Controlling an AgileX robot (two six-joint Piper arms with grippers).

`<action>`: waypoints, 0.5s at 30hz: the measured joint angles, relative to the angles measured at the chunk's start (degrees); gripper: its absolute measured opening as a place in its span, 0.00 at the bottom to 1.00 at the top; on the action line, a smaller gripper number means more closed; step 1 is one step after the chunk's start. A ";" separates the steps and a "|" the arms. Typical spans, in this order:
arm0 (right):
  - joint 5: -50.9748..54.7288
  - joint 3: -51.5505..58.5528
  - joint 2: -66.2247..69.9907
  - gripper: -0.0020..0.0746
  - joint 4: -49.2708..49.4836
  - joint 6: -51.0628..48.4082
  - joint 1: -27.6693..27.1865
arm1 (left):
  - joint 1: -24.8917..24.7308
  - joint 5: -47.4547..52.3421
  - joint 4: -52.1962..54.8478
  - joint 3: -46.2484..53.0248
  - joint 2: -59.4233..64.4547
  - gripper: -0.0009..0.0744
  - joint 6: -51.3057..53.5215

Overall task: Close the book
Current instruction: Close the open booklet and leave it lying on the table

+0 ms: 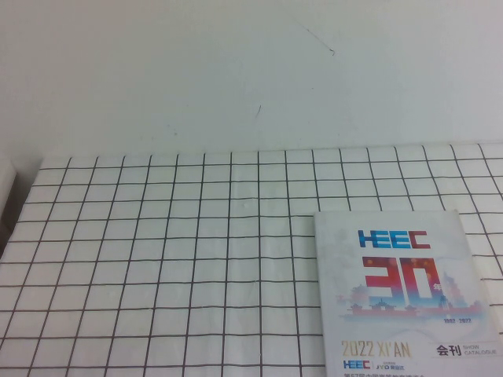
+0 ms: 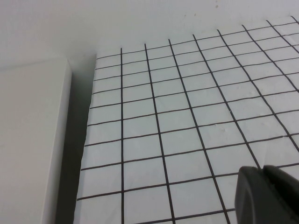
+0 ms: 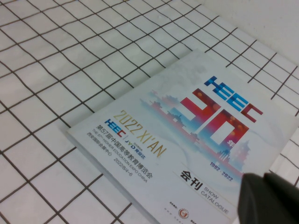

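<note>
The book (image 1: pixel 401 290) lies closed and flat on the checked tablecloth (image 1: pixel 157 259) at the near right, front cover up, printed "HEEC 30" and "2022 XI'AN". Neither gripper shows in the high view. In the right wrist view the book (image 3: pixel 187 121) fills the middle, and my right gripper (image 3: pixel 263 175) hovers just off its corner with the dark fingers pressed together and nothing between them. In the left wrist view my left gripper (image 2: pixel 262 168) hangs over bare cloth by the table's left side, shut and empty. The book's near edge runs out of the high view.
A white box-like block (image 2: pixel 32 140) stands just off the cloth's left edge (image 2: pixel 91 116), with a dark gap between them. A white wall (image 1: pixel 251 71) rises behind the table. The left and middle squares of the cloth carry nothing.
</note>
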 joint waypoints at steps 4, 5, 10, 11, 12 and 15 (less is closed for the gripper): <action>0.09 0.00 0.00 0.02 0.00 0.00 0.00 | 0.00 0.11 0.00 -0.10 0.00 0.01 0.00; 0.09 0.00 0.00 0.02 0.00 0.00 0.00 | 0.00 0.11 0.00 -0.10 0.00 0.01 0.00; 0.09 0.00 -0.41 0.02 0.52 0.00 -1.86 | 0.00 0.21 0.00 -0.10 0.00 0.01 0.00; 0.09 0.00 -0.57 0.02 0.53 0.00 -3.46 | 0.00 0.21 0.00 -0.10 0.00 0.01 0.00; 0.09 0.00 -0.87 0.02 0.53 0.00 -5.47 | 0.00 0.21 0.00 -0.10 0.00 0.01 0.00; -0.90 0.74 -2.08 0.02 0.53 0.00 -12.06 | 0.00 0.32 0.00 -0.10 0.00 0.01 0.00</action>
